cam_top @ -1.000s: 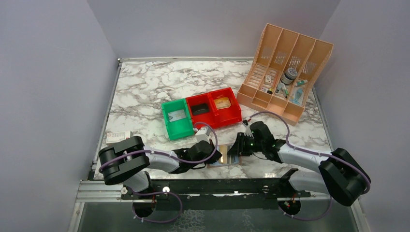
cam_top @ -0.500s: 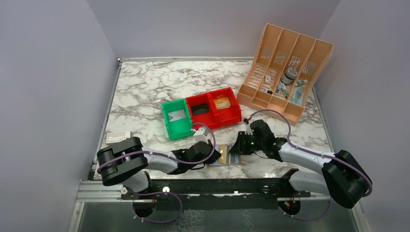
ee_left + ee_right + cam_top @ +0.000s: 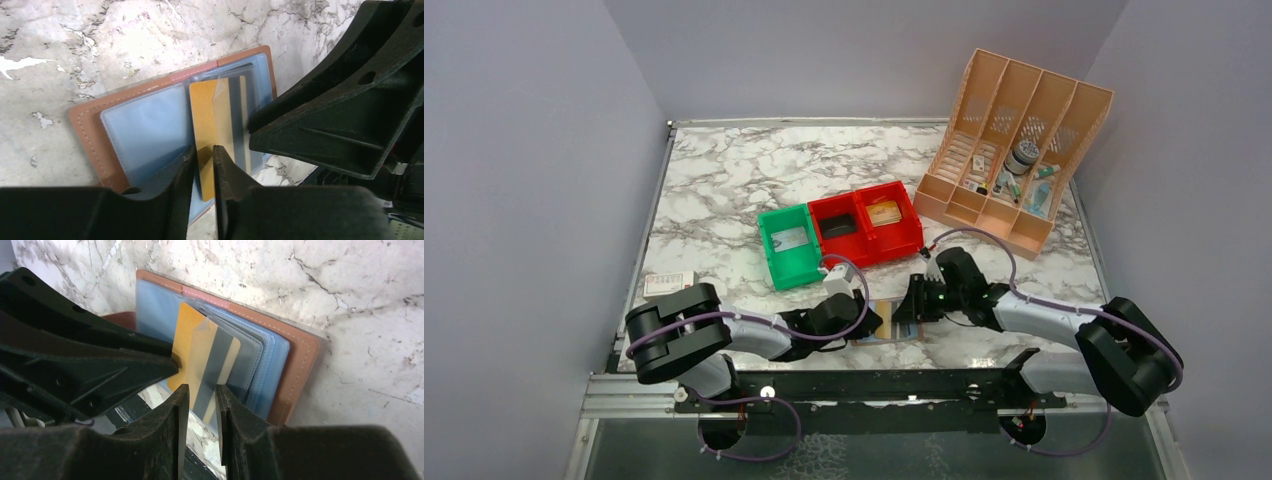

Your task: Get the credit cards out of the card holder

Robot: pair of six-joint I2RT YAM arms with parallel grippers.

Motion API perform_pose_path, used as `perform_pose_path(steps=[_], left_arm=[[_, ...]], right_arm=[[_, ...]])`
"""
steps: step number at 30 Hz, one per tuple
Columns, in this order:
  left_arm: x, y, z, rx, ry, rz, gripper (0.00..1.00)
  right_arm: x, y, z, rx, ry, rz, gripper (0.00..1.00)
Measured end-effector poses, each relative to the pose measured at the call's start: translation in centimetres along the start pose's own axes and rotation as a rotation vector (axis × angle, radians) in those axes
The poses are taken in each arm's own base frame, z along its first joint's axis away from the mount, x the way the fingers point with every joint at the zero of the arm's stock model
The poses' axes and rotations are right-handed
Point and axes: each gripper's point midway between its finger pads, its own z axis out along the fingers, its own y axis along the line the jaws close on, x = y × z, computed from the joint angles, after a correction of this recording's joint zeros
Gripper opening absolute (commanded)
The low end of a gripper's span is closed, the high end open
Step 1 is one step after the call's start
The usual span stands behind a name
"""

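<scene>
One yellow card point(image 3: 215, 115) juts from the card holder point(image 3: 90, 125), not yet free; whether my left pincer point(image 3: 202, 160) or right pincer point(image 3: 202, 395) grasps it, I cannot tell.

**Illumination:** even, diffuse, from overhead. The top external view is bright, with no hard shadows on the marble tabletop point(image 3: 724, 180) and only soft shade under the arms point(image 3: 764, 330) at the near edge.

**Wrist views:** dimmer. The left end effector point(image 3: 204, 150) and right end effector point(image 3: 202, 389) show as near-black, slightly soft foreground masses with little surface detail.

**Glare:** pale sheen on the clear pockets of the card holder point(image 3: 145, 130) and on the film over the yellow-gold card point(image 3: 210, 115). The marble is washed pale in patches.

**Focus:** veining and stitching crisp mid-frame.
</scene>
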Motion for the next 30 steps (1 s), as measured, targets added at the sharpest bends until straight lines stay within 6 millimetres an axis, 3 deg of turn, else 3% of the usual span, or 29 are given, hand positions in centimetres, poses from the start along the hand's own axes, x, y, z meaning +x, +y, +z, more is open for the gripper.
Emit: perform_pose_path(steps=[8,15,23,27,30], left_arm=[[-0.1,-0.3,0.4,0.012,-0.006,-0.009,0.24],[0.0,0.0,0.4,0.001,-0.006,-0.001,0.00],[-0.5,-0.6,0.0,0.026,-0.021,-0.007,0.00],[-0.7,-0.7,-0.5,0.037,-0.027,-0.008,0.20],[-0.5,-0.4,-0.6,0.033,-0.022,-0.001,0.25]], right_arm=[[-0.3,0.2,0.4,-0.016,-0.018,0.032,0.28],[-0.4,0.2,0.3,-0.011,-0.026,0.033,0.28],[-0.5,0.0,0.1,0.014,-0.032,0.034,0.28],[-0.5,0.0,0.1,0.014,-0.032,0.033,0.28],[-0.6,-0.1,-0.1,0.023,-0.039,0.033,0.28]])
